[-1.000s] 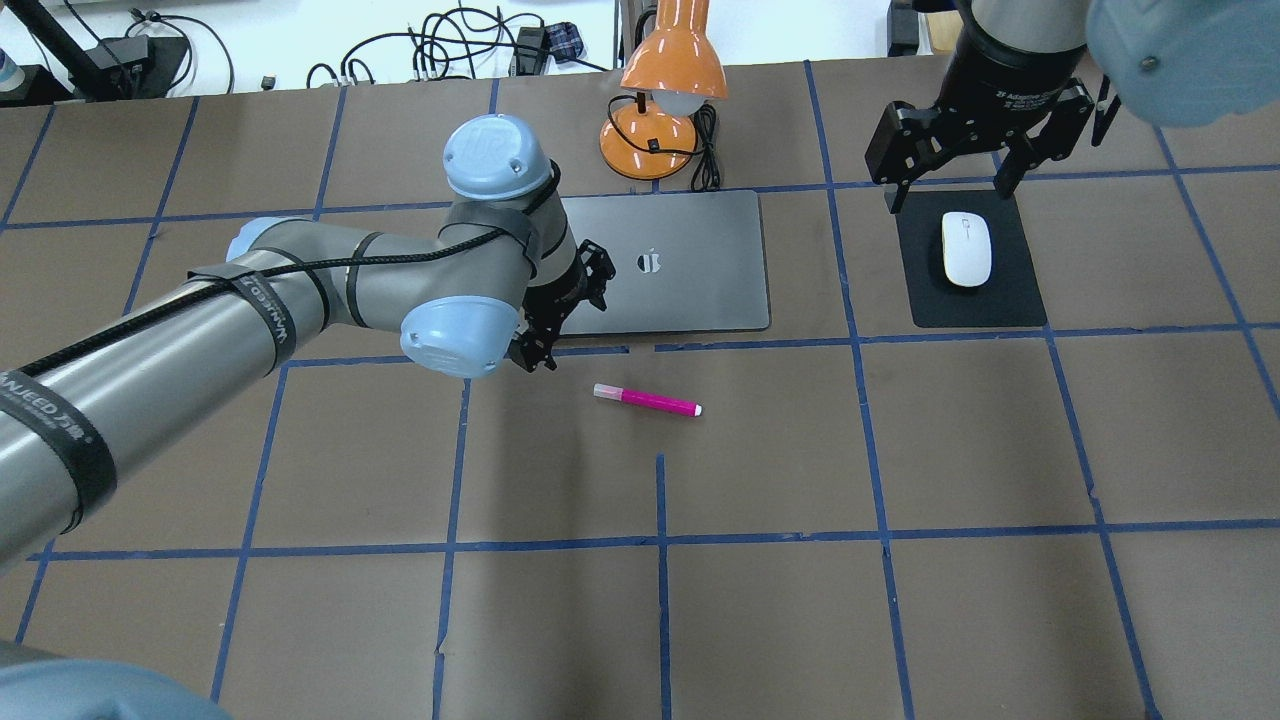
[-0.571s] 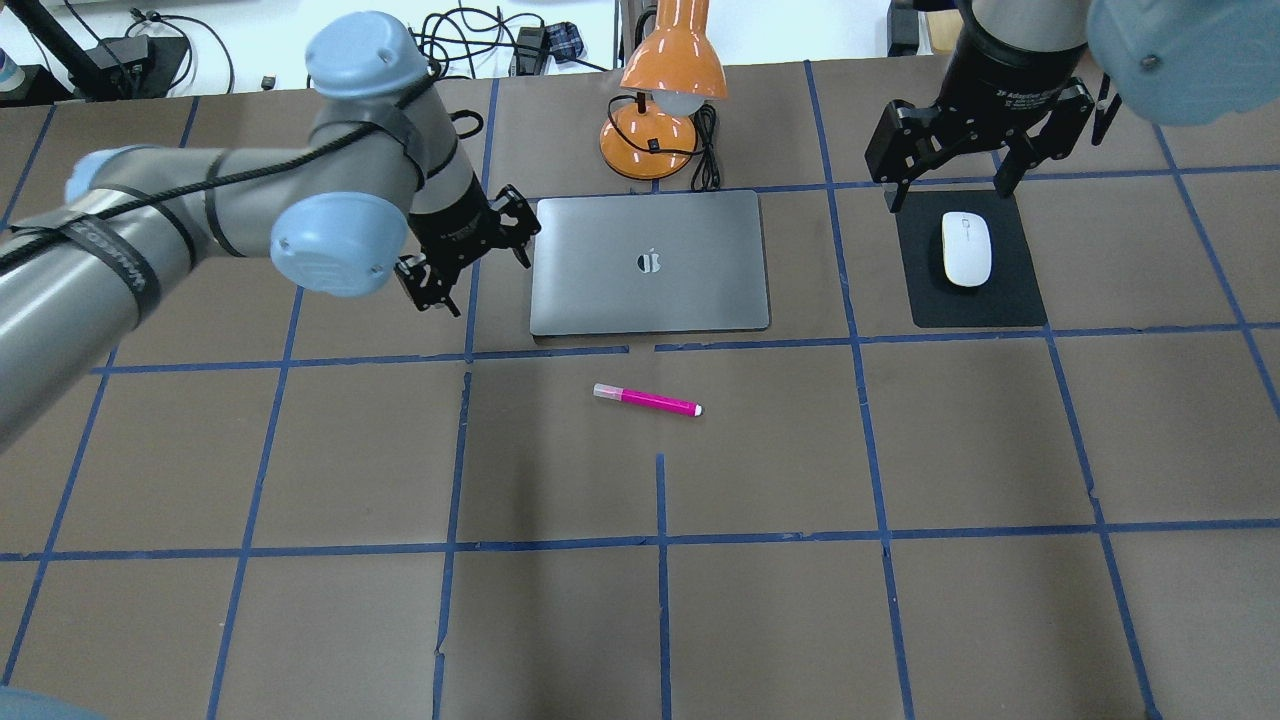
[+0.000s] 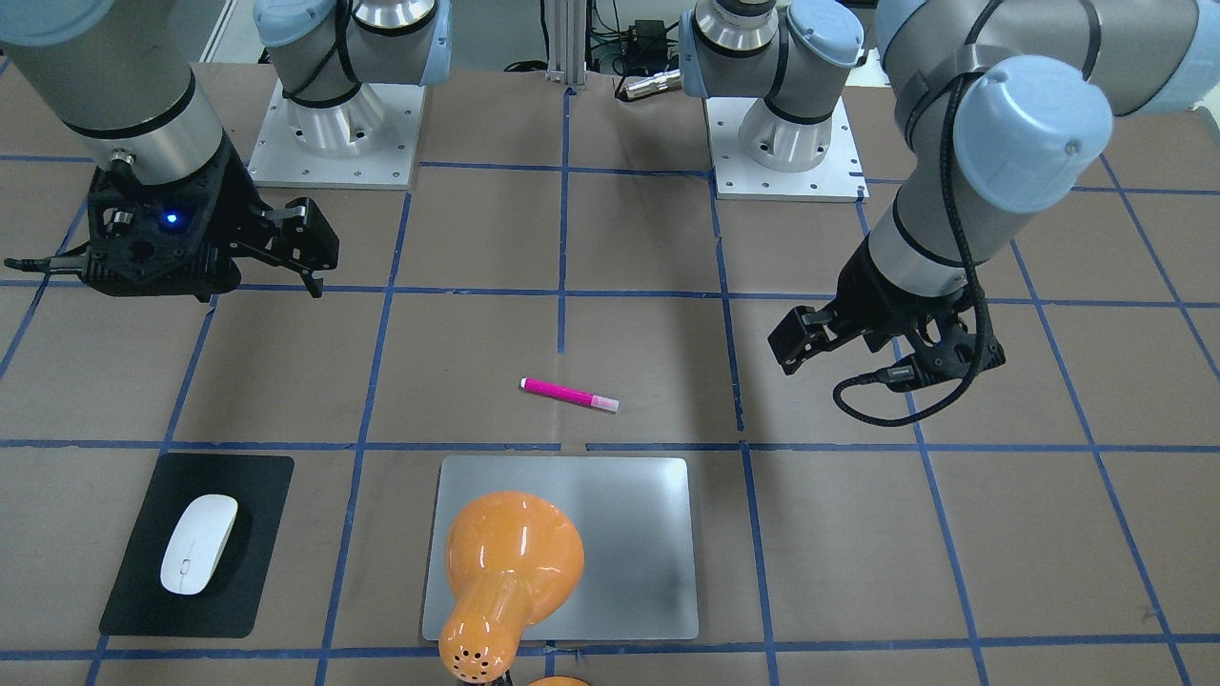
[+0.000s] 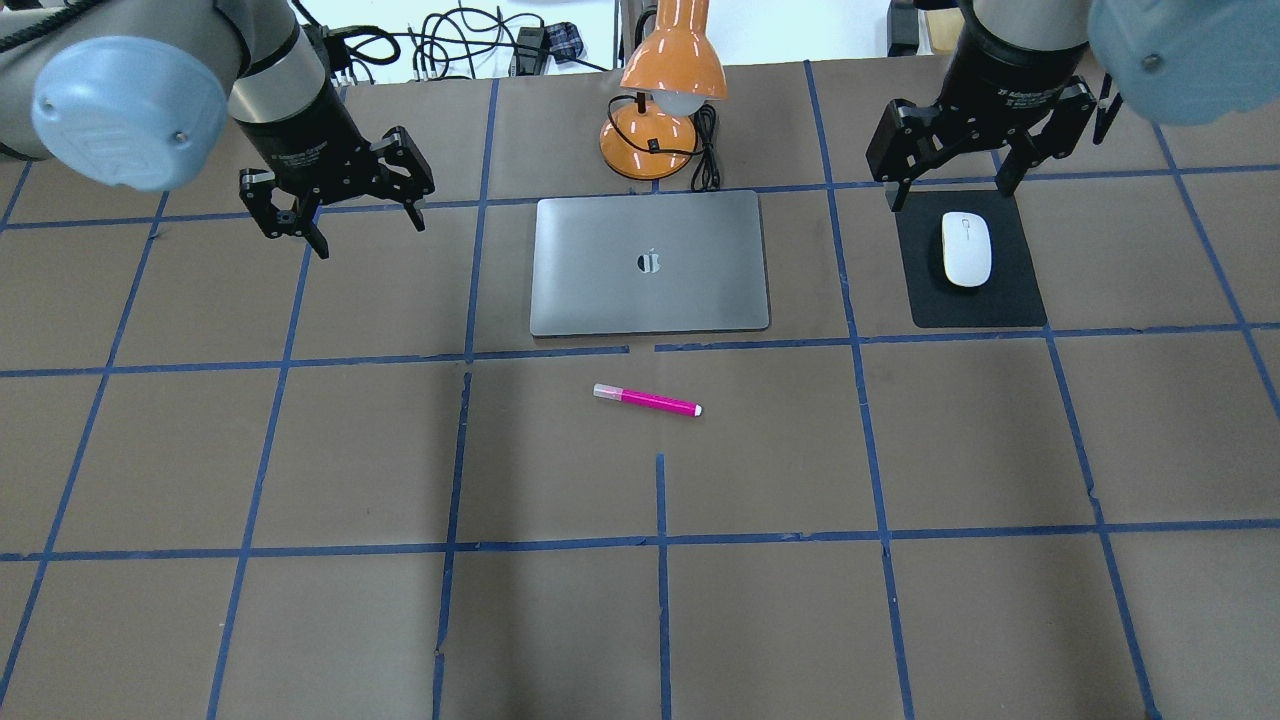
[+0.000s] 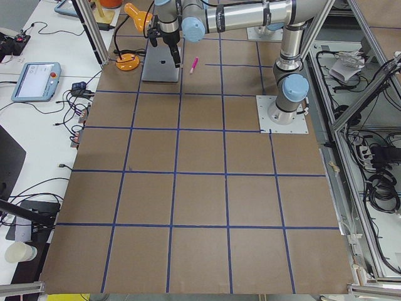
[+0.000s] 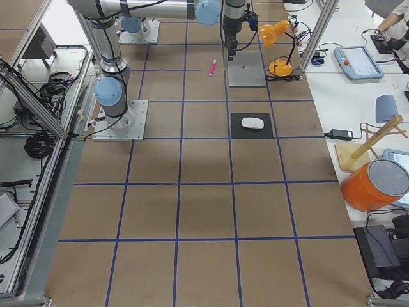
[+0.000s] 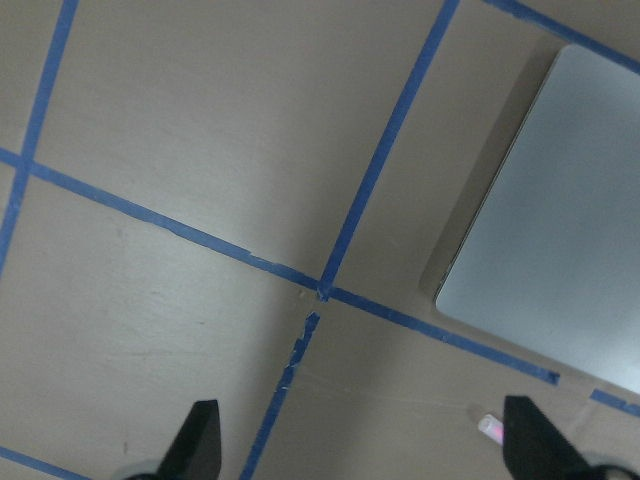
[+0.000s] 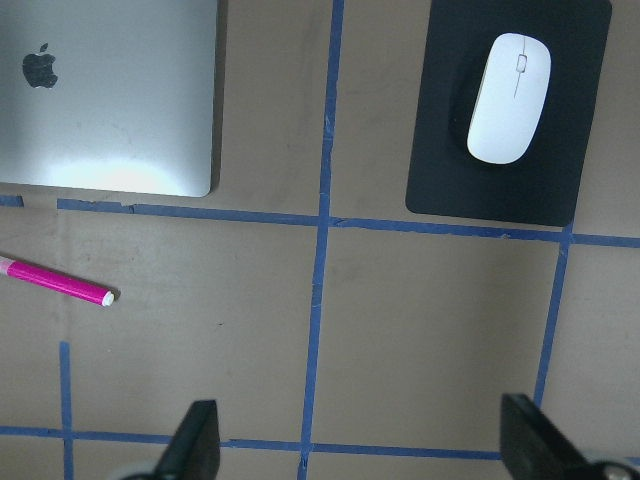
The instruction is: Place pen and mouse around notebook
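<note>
Left gripper (image 4: pixel 368 234): hanging in the air over the table, on the robot's left of the notebook and clear of it. Jaws are standing spread, nothing between them. The left wrist view is showing both fingertips (image 7: pixel 198 440) wide apart over bare paper and tape.

Right gripper (image 4: pixel 950 196): also hanging well above the table, near the black mat. Jaws are spread and carrying nothing. It's touching neither mat nor mouse.

Short magenta-pink pen with a pale cap end (image 4: pixel 647 401): lying flat on the brown paper-covered table with its blue tape grid (image 4: pixel 800 620), on the robot's side of the notebook. It's sitting near the notebook's near edge, just past the tape line, not touching it. Cap end is pointing toward the robot's left.

Glossy white oval mouse (image 4: pixel 966 249): resting on the matte black rectangular mat (image 4: pixel 1018 300), on the robot's right of the notebook, with a tape line running between mat and notebook. It's lying lengthwise along the mat, about the mat's middle.

Flat silver-grey metallic notebook with rounded corners (image 4: pixel 600 270): lying closed and flat, logo facing up.

Orange desk lamp (image 4: pixel 672 60): standing just beyond the notebook's far edge, its cable trailing beside the base.
</note>
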Controlling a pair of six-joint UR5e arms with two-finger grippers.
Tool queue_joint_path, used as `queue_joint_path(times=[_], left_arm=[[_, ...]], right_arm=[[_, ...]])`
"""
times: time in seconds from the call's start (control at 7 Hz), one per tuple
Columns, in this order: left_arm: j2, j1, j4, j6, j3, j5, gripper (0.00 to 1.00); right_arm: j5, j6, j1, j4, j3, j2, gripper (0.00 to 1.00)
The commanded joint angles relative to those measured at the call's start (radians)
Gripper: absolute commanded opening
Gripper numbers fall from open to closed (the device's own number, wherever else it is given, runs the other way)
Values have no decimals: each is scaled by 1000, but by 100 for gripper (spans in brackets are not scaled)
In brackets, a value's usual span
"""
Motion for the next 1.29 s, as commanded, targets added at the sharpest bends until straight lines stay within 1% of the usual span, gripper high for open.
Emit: queue_joint_path(times=[0.0,0.14,0.29,0.43,0.57,0.71,0.86,1.14], left_arm=[[47,7,-40,37,6,-9,100],[58,5,-40,75,-16,-3,100],[66,5,-43,183,-20,0,100],[83,7,-63,241,-27,3,100],[104,7,-77,241,-59,6,100],[121,22,-65,241,-81,3,100],[132,45,-66,243,-95,15,100],[135,47,-69,246,-98,25,100]], right_arm=[[12,2,0,7,-1,-2,100],[12,17,0,10,-1,-2,100],[13,23,2,10,-2,-3,100],[13,23,2,8,-1,-6,100],[12,25,2,10,-1,-8,100],[12,26,2,8,-1,-6,100],[12,26,2,10,-1,-8,100],[12,26,2,10,-1,-6,100]])
